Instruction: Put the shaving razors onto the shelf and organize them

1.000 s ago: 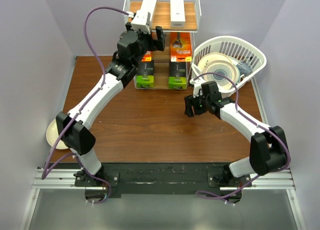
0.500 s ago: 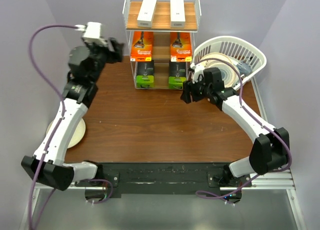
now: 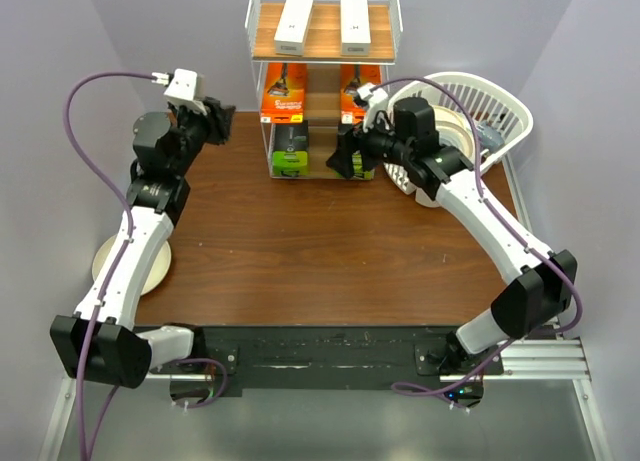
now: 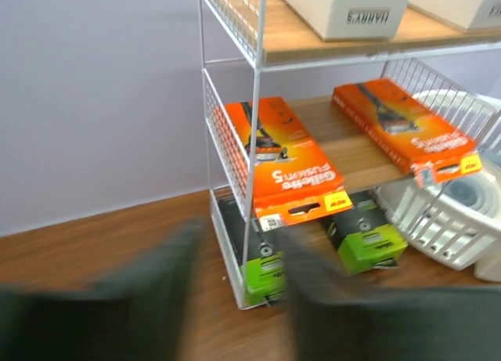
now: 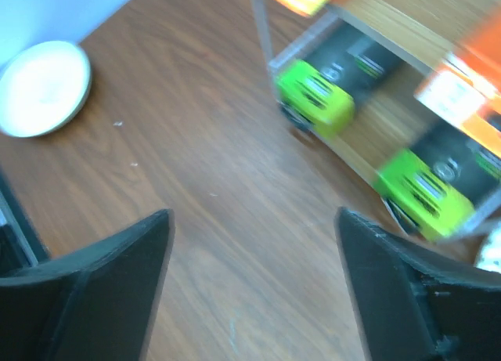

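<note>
Wide and empty, the right gripper [image 3: 342, 165] hangs close to the shelf [image 3: 322, 31] — a careless swing could knock the green-ended box [image 5: 427, 193] crooked

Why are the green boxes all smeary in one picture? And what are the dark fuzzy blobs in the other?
Right wrist view: the green-ended boxes are streaked, likely motion blur. Left wrist view: the blobs are fingers of the left tool, too close to focus; the orange cards look sharp. Top view: crisp, evenly lit.
</note>
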